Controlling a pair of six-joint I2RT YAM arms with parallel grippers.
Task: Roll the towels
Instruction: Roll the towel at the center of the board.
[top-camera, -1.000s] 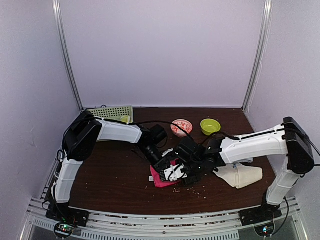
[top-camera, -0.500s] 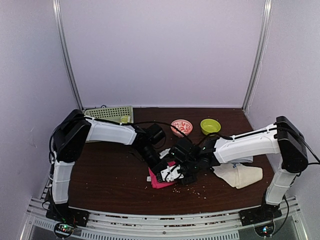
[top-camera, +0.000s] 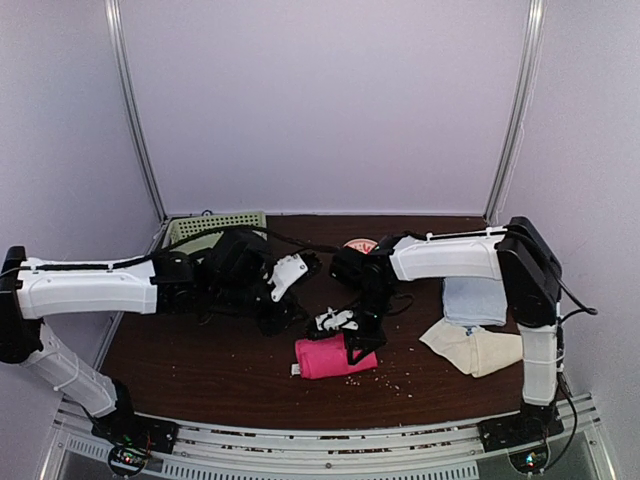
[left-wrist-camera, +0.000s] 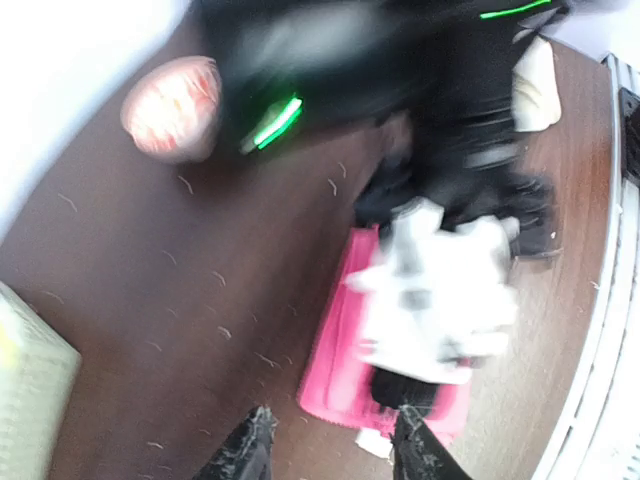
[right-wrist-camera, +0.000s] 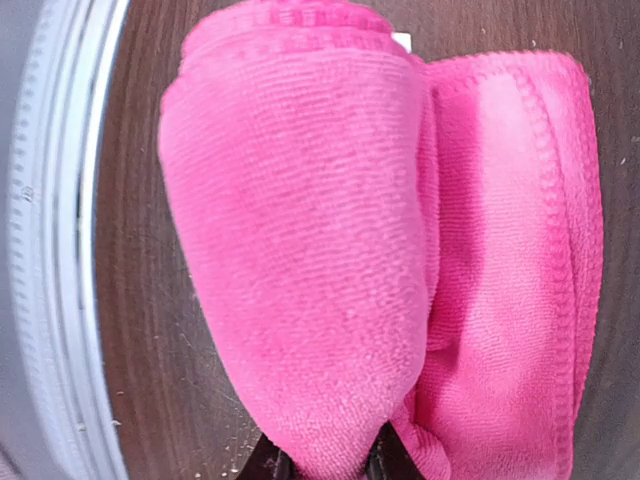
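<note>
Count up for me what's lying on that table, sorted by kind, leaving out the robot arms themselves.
Towels: 3 (pink towel, light blue towel, cream towel)
Bowls: 2 (pink bowl, yellow-green bowl)
Baskets: 1 (green basket)
Total: 6 things

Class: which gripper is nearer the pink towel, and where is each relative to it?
Right. The right gripper pinches a fold of the pink towel from above; the left gripper hangs open, apart from it, toward the back left.
</note>
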